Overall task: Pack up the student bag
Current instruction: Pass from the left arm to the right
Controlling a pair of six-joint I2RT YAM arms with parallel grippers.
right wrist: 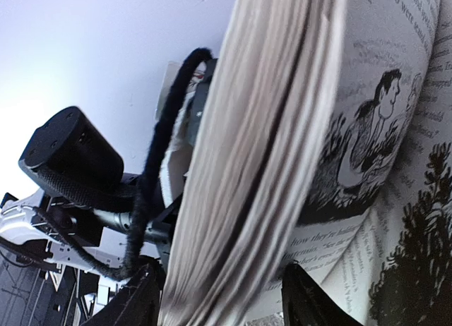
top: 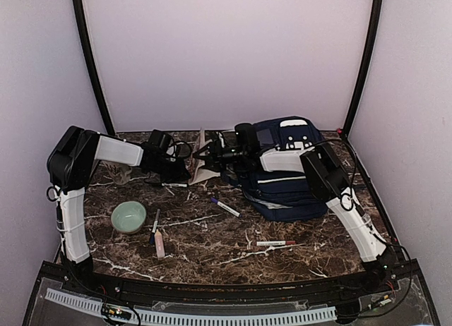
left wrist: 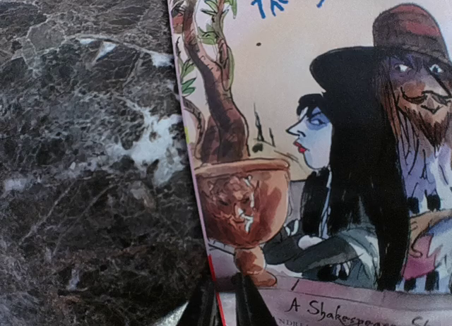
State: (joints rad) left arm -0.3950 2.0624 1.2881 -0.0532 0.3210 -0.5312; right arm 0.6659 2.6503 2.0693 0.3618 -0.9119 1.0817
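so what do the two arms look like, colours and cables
Both match: the left arm and right arm have white links between bulky black joints, with black end effector fingers. Black cables loop beside the joints.

The student bag (top: 286,195) is a large navy-blue fabric backpack with thin white stripes across its front pockets and white-grey patches at its top. It lies front face up at the far right, its top end toward the far wall and its bottom end nearer.
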